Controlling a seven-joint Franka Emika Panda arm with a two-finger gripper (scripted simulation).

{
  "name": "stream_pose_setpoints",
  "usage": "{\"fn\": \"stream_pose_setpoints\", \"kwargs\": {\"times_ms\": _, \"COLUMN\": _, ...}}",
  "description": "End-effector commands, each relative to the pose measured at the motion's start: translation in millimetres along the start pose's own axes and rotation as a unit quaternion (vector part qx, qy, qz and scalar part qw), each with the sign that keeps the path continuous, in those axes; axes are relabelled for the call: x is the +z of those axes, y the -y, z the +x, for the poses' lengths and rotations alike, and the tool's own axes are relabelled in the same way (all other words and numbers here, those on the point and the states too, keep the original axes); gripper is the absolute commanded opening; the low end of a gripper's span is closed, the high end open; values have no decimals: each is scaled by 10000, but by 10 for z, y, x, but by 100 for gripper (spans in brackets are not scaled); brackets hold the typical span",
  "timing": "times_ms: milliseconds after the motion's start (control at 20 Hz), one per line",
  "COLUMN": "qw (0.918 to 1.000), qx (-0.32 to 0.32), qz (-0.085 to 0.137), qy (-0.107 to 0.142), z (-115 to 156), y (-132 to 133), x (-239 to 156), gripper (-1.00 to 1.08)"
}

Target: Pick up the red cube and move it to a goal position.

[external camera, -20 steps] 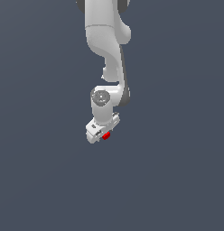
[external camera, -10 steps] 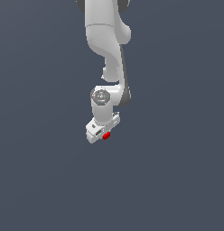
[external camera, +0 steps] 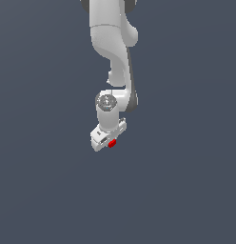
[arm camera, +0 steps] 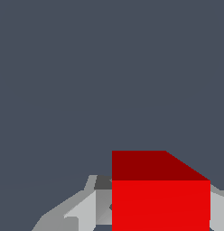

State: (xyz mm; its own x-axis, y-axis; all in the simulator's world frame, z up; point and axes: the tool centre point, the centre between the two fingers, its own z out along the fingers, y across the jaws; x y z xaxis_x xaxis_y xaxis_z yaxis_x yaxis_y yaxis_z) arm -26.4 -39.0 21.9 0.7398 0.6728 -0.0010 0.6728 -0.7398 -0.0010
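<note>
The arm (external camera: 113, 52) is smooth, glossy white plastic with rounded, tube-like links and dark bands at the joints, and a round grey cap (external camera: 107, 101) sits on the wrist joint. It reaches down from the top of the exterior view against a flat, even slate-grey background with no visible texture. At its lower end is the gripper (external camera: 106, 141), a blocky white body tilted so its tip points down and slightly toward the exterior view's right. The red cube (external camera: 112, 143) is a tiny, bright red, plain-faced block with sharp edges, sitting at the gripper's tip on the side toward the exterior view's right, far smaller than the gripper body. In the wrist view the red cube (arm camera: 161, 194) fills the near part of the frame: one bright face toward the camera and a darker, shaded face above it. Being a cube, it has no long axis; its edges run square with the fingers. Pale grey fingers (arm camera: 82, 208) show on either side of the cube, pressed up against its side faces, so the gripper is clamped on the cube at the cube's width. The cube is touching nothing else that can be seen.
</note>
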Motion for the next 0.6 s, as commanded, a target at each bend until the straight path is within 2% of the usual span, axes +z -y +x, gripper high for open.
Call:
{"fn": "stream_pose_setpoints", "kwargs": {"times_ms": 0, "qw": 10000, "qx": -2, "qz": -5, "qy": -5, "z": 31, "y": -1, "x": -53, "gripper": -100}}
{"fn": "stream_pose_setpoints", "kwargs": {"times_ms": 550, "qw": 10000, "qx": -5, "qz": -1, "qy": -6, "z": 395, "y": 12, "x": -682, "gripper": -100}}
